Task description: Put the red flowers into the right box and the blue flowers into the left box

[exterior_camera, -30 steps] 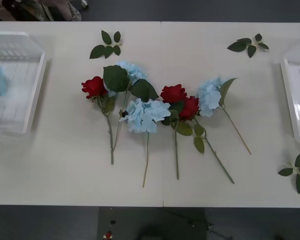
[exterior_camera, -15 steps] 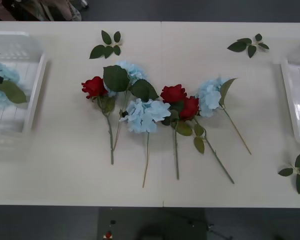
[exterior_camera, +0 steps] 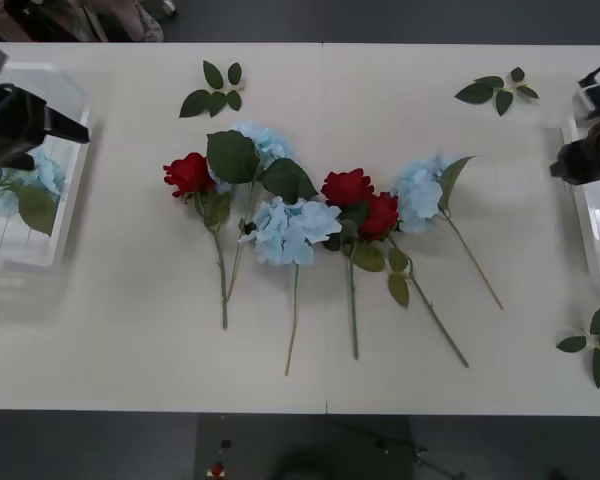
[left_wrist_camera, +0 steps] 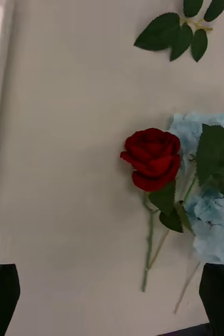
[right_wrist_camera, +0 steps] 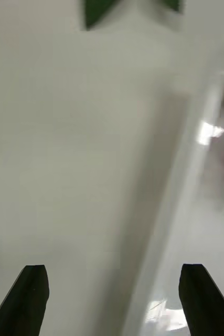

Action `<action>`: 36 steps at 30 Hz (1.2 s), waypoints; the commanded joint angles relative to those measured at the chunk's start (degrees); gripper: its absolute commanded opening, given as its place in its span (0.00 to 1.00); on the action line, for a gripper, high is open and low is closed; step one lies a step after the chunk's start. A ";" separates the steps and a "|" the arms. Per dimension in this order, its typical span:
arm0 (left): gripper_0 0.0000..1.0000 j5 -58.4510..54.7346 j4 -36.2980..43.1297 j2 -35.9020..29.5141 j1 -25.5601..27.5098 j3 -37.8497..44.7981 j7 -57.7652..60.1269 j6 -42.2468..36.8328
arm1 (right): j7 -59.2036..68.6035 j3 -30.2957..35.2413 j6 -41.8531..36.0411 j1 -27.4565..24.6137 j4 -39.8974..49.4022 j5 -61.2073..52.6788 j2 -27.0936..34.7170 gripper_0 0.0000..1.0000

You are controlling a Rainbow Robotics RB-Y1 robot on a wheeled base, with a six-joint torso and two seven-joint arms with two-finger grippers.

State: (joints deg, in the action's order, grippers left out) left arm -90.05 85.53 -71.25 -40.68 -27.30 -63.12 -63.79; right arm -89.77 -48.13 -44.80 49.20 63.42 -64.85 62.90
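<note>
Front view: left claw point(exterior_camera: 42, 125) seen over left box point(exterior_camera: 68, 200), one blue flower point(exterior_camera: 42, 172) inside; right claw point(exterior_camera: 570, 165) over right box point(exterior_camera: 580, 215). On surface point(exterior_camera: 130, 340): three red flowers point(exterior_camera: 188, 173), three blue flowers point(exterior_camera: 290, 230), overlapped; risk judged: neighbour dragged along when one lifted.

Right wrist view: right claw point(right_wrist_camera: 114, 299) wide, nothing held; box rim below; red blur inside, uncountable.

Left wrist view: left claw point(left_wrist_camera: 109, 296) wide, nothing held; one red flower point(left_wrist_camera: 152, 159) near, blue cluster touching it; wrong-colour grab possible.
</note>
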 commanded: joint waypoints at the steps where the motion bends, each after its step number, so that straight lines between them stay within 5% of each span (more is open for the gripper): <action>1: 1.00 7.61 3.15 6.22 3.59 0.32 5.81 3.24 | 2.85 0.76 -1.08 -2.97 15.51 -5.55 9.17 0.72; 5: 1.00 16.58 3.06 12.19 4.64 -0.29 9.50 4.03 | 9.79 0.76 -2.39 -5.60 24.74 -6.08 10.32 0.72; 10: 1.00 28.00 2.45 18.17 4.20 -2.58 11.00 4.03 | 17.96 0.67 -8.19 -6.04 27.29 5.00 3.90 0.73; 19: 1.00 39.34 -6.25 28.54 -0.01 -2.84 12.14 4.03 | 21.48 0.67 -11.27 -6.04 22.54 17.65 -8.23 0.72; 35: 1.00 43.03 -29.98 40.58 -12.93 -12.69 13.81 9.65 | 20.16 -0.12 -8.81 -2.79 7.95 25.56 -19.57 0.72; 36: 0.92 43.21 -31.22 40.84 -13.29 -13.92 13.81 10.97 | 20.07 -0.56 -8.19 -2.35 6.81 25.56 -19.92 0.72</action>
State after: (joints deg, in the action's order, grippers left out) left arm -47.53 56.84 -30.54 -51.49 -37.83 -50.12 -55.66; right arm -69.60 -48.16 -54.84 44.28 72.39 -39.90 43.68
